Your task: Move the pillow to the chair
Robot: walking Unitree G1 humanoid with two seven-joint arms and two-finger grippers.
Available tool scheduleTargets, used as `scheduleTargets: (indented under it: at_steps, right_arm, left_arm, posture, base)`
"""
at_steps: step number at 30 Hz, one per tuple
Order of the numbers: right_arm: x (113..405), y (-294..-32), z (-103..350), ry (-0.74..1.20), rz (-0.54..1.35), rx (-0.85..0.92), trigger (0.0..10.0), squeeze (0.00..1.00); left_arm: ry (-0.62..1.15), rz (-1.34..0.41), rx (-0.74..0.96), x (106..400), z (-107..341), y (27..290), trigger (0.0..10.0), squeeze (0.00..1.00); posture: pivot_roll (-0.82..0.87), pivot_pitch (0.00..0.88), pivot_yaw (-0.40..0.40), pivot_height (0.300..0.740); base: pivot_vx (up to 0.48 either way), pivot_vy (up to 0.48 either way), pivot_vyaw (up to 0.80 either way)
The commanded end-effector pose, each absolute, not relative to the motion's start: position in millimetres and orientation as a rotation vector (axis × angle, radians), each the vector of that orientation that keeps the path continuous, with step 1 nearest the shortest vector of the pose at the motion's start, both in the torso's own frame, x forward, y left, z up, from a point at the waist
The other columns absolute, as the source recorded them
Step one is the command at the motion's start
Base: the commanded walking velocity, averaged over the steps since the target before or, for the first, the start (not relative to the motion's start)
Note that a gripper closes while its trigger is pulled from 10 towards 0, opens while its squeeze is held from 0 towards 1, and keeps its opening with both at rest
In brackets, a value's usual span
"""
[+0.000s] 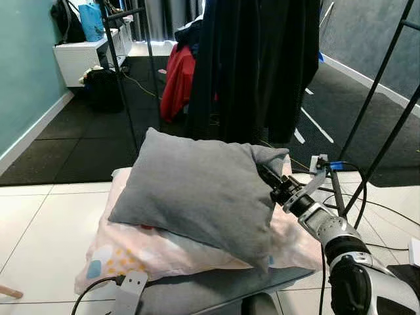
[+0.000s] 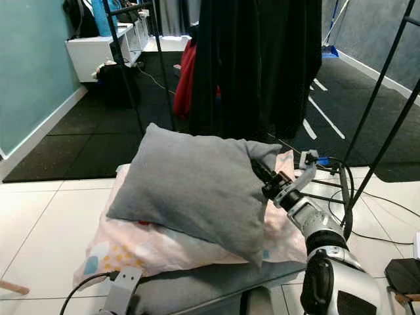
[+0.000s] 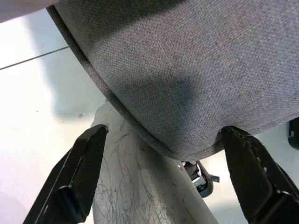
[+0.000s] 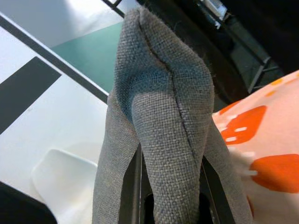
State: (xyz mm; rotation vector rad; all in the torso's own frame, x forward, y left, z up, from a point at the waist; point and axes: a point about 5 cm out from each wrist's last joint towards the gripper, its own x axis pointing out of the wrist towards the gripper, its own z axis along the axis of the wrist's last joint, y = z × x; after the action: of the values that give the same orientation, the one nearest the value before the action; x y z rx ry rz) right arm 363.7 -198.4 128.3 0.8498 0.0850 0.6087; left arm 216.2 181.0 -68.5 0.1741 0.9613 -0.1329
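The right gripper's point(image 1: 268, 178) fingertips vanish behind the grey pillow's point(image 1: 197, 193) bunched corner. The patterned pillow point(image 1: 131, 252) lies largely covered beneath it. The left gripper's point(image 3: 166, 179) fingers point(image 3: 79, 172) run off the wrist view's edge.

No legible text, labels or signs

Grey pillow point(image 1: 197, 190); pink cushion point(image 1: 157, 252), orange-and-blue spots; black clothes point(image 1: 262, 65); red garment point(image 1: 177, 79); teal wall point(image 1: 26, 72).
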Motion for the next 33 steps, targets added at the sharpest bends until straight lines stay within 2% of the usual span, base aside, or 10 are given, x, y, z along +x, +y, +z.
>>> scheduleTargets:
  at_steps: [1, 19, 33]
  right_arm:
    - [366, -189, 134, 0.082, 0.669, 0.822, 0.0, 0.0]
    - [361, -192, 119, 0.129, 0.613, 0.792, 0.0, 0.0]
    - [360, -190, 115, 0.133, 0.603, 0.798, 0.0, 0.0]
  left_arm:
    - [0.958, -0.115, 0.185, 217, -68, 179, 10.0, 0.0]
    - [0.962, -0.092, 0.195, 218, -68, 180, 10.0, 0.0]
    - [0.964, -0.089, 0.194, 217, -68, 180, 10.0, 0.0]
  posture:
    - [-0.16, 0.0, -0.054, 0.545]
    - [-0.16, 0.0, -0.058, 0.594]
    - [-0.16, 0.0, -0.055, 0.648]
  base:
    - [0.0, 0.0, 0.0]
    - [0.0, 0.0, 0.0]
    - [0.0, 0.0, 0.0]
